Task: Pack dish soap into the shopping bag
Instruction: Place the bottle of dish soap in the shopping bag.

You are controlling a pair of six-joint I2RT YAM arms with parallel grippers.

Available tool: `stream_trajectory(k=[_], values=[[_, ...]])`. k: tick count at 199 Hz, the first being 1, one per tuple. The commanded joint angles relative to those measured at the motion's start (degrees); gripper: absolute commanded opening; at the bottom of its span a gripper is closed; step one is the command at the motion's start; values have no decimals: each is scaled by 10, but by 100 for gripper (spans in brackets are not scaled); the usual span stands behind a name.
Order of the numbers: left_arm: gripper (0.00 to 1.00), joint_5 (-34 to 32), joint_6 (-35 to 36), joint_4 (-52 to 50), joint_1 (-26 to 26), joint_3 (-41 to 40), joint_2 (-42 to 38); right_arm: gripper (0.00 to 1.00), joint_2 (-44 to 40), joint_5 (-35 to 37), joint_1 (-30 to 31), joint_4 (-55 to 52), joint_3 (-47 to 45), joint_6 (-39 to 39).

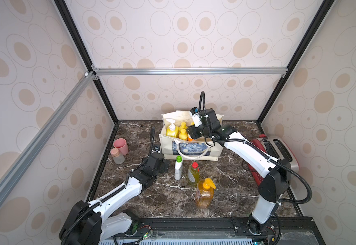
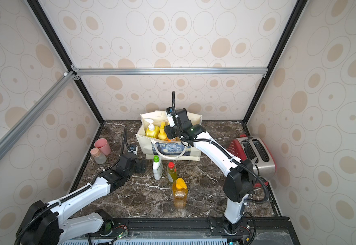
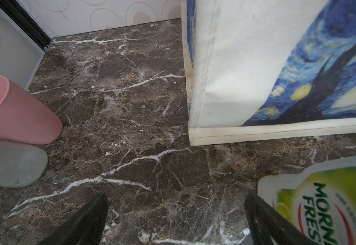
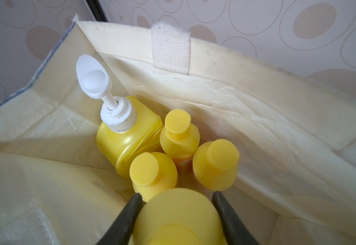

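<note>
- In both top views the shopping bag (image 1: pixel 166 141) stands open at the back of the table (image 1: pixel 232 191), and the right gripper (image 1: pixel 190 135) reaches down into its mouth.
- Inside the shopping bag stand the yellow pump bottle (image 1: pixel 172 130) and small yellow-capped bottles (image 1: pixel 183 134).
- Just in front of the shopping bag stands the white green-capped bottle (image 1: pixel 178 167), with the greenish red-capped bottle (image 1: pixel 193 175) beside it. The clear orange pump bottle (image 1: pixel 204 194) stands farther out.
- The left gripper (image 1: pixel 164 165) sits low near the bag's front left corner, just beside the white green-capped bottle.
- A pink cup (image 1: pixel 121 146) and a cork-stoppered jar (image 1: pixel 117 156) stand well to the left of the bag, and a toaster (image 1: pixel 283 152) stands to its right.
- In the left wrist view the left fingers (image 3: pixel 83 224) are spread wide apart with only bare table between them. The white green-capped bottle lies just outside one finger, and the bag's corner stands ahead.
- In the right wrist view the right fingers (image 4: pixel 128 218) are clamped on either side of the held small bottle (image 4: pixel 179 216), within the bag's walls. Three more small bottles stand next to the yellow pump bottle.
</note>
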Motion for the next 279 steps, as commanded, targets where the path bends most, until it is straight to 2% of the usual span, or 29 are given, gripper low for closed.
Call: stream_trajectory(k=[1,115,152,224,279], values=[[99,-2,5,-3,2,13,-9,34,0,-9,-2,59,1,6],[99,-2,5,-1,3,11,-14,45,10,-1,-3,90,-38,25],[99,-2,5,-1,2,10,-13,46,13,-1,-5,98,-52,28],[99,-2,5,-1,2,10,-13,58,20,-8,-11,94,-48,26],[99,-1,5,-1,3,9,-14,61,27,-20,-18,84,-42,27]])
